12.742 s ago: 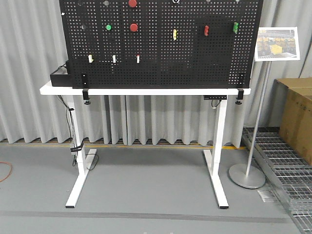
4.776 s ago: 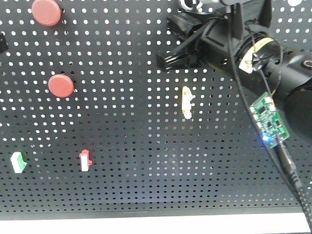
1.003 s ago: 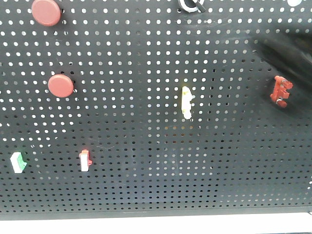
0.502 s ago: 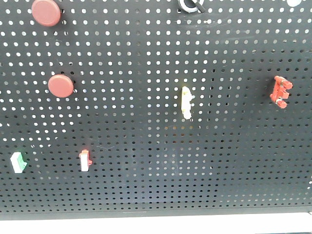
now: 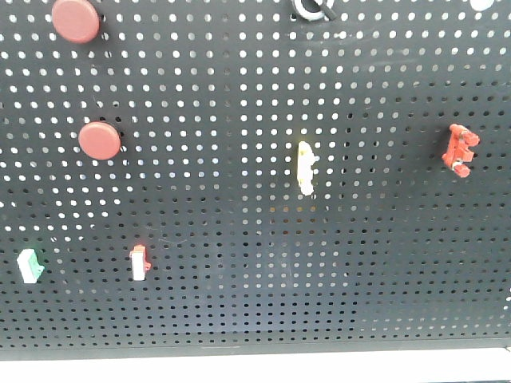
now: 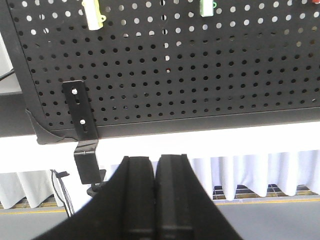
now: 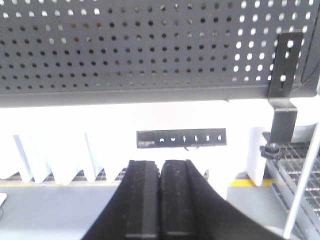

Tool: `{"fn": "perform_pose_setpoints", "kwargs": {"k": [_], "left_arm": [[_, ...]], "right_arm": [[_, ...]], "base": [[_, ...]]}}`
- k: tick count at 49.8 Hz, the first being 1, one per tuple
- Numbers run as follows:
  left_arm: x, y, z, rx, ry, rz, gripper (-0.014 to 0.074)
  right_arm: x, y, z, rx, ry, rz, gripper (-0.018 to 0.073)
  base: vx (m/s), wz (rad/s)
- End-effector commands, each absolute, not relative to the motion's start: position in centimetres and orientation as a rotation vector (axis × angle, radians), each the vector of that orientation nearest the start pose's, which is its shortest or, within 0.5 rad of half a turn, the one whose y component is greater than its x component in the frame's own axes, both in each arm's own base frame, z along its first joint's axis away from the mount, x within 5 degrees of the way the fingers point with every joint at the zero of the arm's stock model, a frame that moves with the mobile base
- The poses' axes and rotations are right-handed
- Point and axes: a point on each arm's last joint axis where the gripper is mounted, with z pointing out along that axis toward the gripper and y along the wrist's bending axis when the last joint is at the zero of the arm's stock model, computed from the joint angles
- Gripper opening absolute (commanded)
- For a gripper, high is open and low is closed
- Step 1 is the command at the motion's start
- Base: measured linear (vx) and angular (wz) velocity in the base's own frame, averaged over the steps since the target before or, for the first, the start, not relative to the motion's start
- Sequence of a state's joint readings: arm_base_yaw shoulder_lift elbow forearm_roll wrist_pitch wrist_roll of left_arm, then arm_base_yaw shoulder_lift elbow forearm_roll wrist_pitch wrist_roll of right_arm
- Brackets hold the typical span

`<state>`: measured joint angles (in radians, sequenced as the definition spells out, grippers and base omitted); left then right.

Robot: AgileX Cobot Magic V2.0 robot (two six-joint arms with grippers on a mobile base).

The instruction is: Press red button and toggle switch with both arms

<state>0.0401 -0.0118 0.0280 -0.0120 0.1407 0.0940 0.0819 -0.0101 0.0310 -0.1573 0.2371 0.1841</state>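
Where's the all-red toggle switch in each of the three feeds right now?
Front view: toggle switch at the right edge, mid-height on the pegboard.
Left wrist view: not clearly in it; only a red sliver at the top right corner, which I cannot identify.
Right wrist view: not in it.
Shared landmark: the black pegboard, seen in all three views.

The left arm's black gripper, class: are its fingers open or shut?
Shut. In the left wrist view the two matte-black fingers of the left gripper meet along a thin seam with nothing between them, below the black pegboard.

Right gripper (image 7: 160,200) fingers pressed together, below pegboard (image 7: 125,45) edge; control panel (image 7: 181,138) under white tabletop (image 7: 125,117).
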Motion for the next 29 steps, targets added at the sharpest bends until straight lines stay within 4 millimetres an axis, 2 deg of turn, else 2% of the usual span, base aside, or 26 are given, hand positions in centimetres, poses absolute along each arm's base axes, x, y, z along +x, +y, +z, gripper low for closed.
{"fn": "perform_pose_setpoints", "kwargs": {"k": [1,29], "left_arm": [[5.76,0.22,18.8,0.02,1.589,0.082,0.0001],[5.76,0.22,18.8,0.02,1.589,0.082,0.0001]], "right_arm": [[5.63,0.2,19.03,-0.034,1.646,0.047,0.0],[5.63,0.2,19.03,-0.034,1.646,0.047,0.0]], "base": [[0.0,0.0],[0.0,0.0]]}}
